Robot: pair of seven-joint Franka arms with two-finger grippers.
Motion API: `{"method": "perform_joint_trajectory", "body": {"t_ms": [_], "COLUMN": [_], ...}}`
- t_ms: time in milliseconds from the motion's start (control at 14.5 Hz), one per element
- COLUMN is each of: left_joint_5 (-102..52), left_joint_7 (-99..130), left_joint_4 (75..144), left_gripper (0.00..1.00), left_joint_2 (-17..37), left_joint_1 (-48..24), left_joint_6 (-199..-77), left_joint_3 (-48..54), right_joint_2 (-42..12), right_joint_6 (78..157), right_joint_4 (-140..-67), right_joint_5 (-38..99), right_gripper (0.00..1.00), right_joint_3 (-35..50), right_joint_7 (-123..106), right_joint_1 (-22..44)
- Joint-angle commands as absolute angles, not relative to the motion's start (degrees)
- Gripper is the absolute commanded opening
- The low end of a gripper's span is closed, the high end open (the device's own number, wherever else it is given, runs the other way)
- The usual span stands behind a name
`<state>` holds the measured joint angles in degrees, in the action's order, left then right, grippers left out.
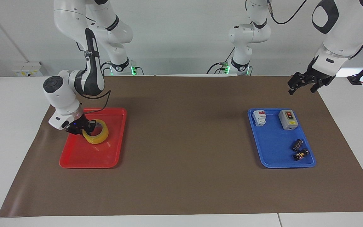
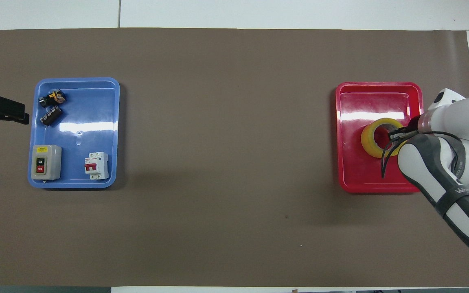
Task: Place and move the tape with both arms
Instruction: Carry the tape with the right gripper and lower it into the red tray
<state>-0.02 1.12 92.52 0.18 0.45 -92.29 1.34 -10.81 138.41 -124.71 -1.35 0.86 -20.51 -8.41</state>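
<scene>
My right gripper [image 1: 85,127] pinching wall of tape [image 1: 97,135]: one finger inside core, one outside. Tape tilted in red tray [image 1: 112,157], lower edge at or near tray floor, near middle of tray. Step judged: set roll down. Lower until flat, release only once roll settled. My left gripper [image 1: 304,82] spread, waiting over mat side edge near blue tray [image 1: 273,157].
</scene>
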Motion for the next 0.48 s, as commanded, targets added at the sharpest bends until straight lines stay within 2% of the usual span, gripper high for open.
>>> {"method": "perform_joint_trajectory", "body": {"t_ms": [0, 414], "left_joint_5": [-1.4, -1.4], "left_joint_7": [0.6, 0.6], "left_joint_4": [94.5, 94.4], "left_gripper": [1.0, 1.0], "left_joint_2": [-1.5, -1.5], "left_joint_1": [0.7, 0.7], "left_joint_6": [-93.0, -93.0], "left_joint_3": [1.1, 1.1], "right_joint_2": [-8.7, -10.1], "right_joint_6": [139.7, 143.2], "right_joint_4": [-126.8, -126.8], "right_joint_5": [-1.5, -1.5], "right_gripper": [0.0, 0.0], "right_joint_3": [1.6, 1.6], "right_joint_7": [-22.7, -23.2], "right_joint_1": [-9.5, -9.6]}}
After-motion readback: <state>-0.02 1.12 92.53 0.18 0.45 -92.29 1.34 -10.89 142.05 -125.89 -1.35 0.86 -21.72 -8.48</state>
